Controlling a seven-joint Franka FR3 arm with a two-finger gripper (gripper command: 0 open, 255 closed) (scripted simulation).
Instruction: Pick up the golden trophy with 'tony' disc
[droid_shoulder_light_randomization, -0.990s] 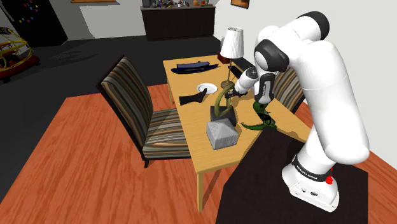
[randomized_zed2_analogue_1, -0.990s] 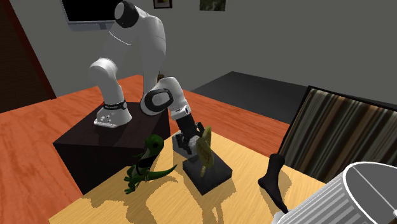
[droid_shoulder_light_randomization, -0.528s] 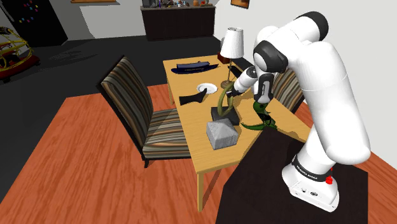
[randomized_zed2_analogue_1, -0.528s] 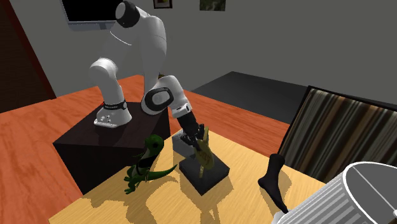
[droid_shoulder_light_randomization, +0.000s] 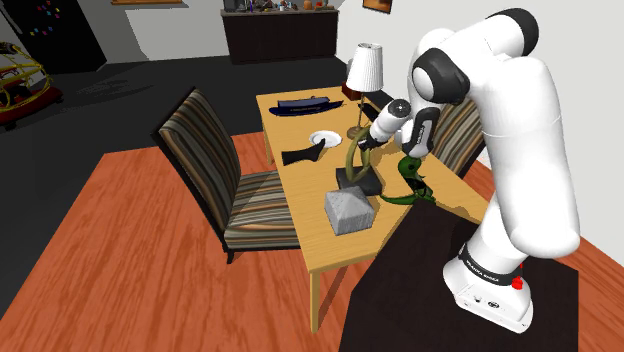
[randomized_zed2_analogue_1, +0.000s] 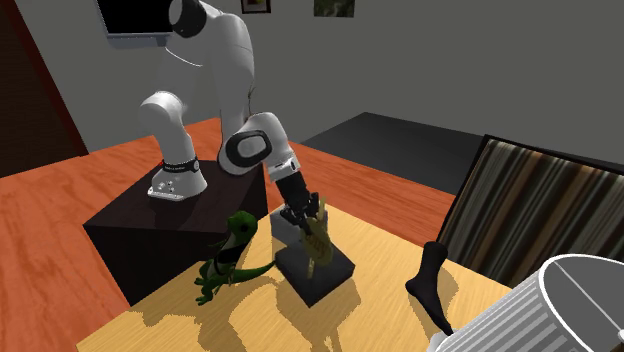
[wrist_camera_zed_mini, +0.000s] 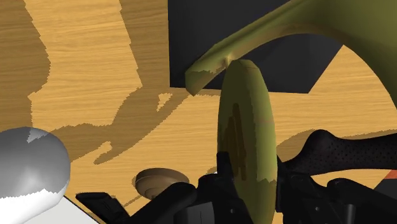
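Green lizard toy (randomized_zed2_analogue_1: 228, 258) sits close on the second exterior view's left, grey block (droid_shoulder_light_randomization: 349, 210) nearby. The gripper (randomized_zed2_analogue_1: 306, 214) clamps the golden trophy (randomized_zed2_analogue_1: 318, 245) by its disc, from above.

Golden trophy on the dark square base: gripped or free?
Gripped: in the wrist view, the black gripper clasps the golden trophy by its disc.

- Location type: home dining room.
- Wooden surface (droid_shoulder_light_randomization: 310, 235) with striped upholstered chair (droid_shoulder_light_randomization: 200, 140) beside it.
- Shaded table lamp (droid_shoulder_light_randomization: 366, 67) stands on the surface.
- Dark sideboard (droid_shoulder_light_randomization: 280, 35) against the far wall; wood-plank floor (droid_shoulder_light_randomization: 130, 270).
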